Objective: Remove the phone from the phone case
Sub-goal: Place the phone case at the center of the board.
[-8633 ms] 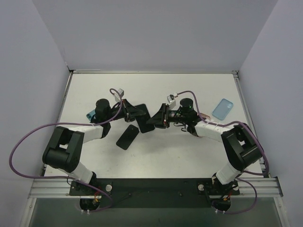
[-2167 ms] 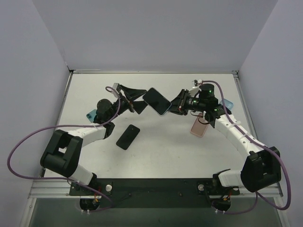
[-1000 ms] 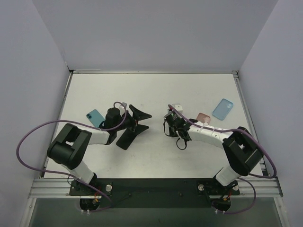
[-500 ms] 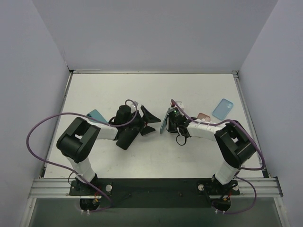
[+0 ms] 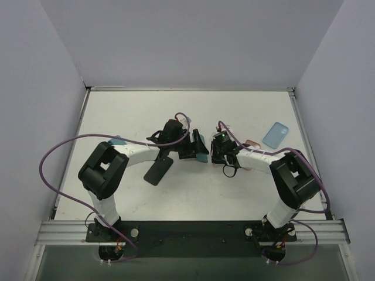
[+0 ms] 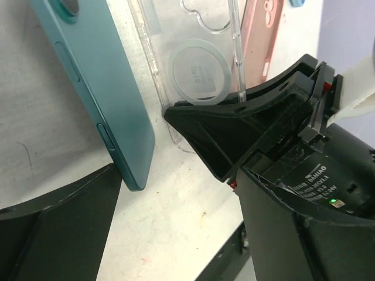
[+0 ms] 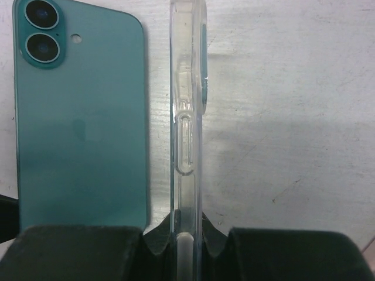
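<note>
Black slab point(image 5: 158, 170): nearest on the table point(image 5: 193, 111), lying flat; we cannot tell whether it is a phone or a case.
Left gripper point(image 5: 187, 147): jaws parted with nothing between them. Our wrist view shows one finger point(image 6: 58, 234) with bare table beside it; the other shows in front of the right arm's black housing.
Phone point(image 7: 79, 117): teal, out of its case, tilted and back up just beside the case. Only the right wrist view shows both lenses; from above we see a sliver.
Phone case point(image 7: 186, 117): clear, standing on edge, pinched tight by the right gripper point(image 7: 186, 234). The left wrist view alone shows its ring.
Pink case point(image 6: 263, 35): behind the clear one, cut off.
Blue case point(image 5: 275, 134): farthest, well apart.
</note>
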You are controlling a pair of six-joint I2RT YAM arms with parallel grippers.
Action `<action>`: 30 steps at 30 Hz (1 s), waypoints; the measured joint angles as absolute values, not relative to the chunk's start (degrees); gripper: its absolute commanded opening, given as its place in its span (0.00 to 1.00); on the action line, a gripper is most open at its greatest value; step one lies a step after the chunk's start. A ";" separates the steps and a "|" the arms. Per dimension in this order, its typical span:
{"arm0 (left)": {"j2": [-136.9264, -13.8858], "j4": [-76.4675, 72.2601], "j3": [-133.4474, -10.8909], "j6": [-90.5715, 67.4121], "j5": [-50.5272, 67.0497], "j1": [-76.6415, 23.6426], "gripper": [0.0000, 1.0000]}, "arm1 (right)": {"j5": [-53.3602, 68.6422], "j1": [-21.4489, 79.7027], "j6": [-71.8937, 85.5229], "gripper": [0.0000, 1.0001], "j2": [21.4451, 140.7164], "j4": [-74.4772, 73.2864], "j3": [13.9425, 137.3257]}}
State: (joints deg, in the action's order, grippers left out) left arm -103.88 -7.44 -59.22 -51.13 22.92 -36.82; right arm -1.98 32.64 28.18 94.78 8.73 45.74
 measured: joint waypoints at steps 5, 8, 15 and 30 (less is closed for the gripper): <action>-105.06 -3.25 -61.82 -46.54 20.62 -37.74 0.80 | -1.06 31.99 28.12 0.03 93.89 7.99 45.10; -105.56 -2.22 -61.89 -45.87 20.16 -37.58 0.67 | -0.43 31.46 28.16 0.02 92.60 7.38 44.07; -107.07 -1.56 -62.57 -45.87 19.42 -37.50 0.66 | 3.33 29.04 29.32 0.00 90.17 6.13 42.46; -102.26 0.47 -63.05 -46.11 16.21 -37.39 0.68 | 16.47 11.55 35.29 0.06 87.33 3.29 47.29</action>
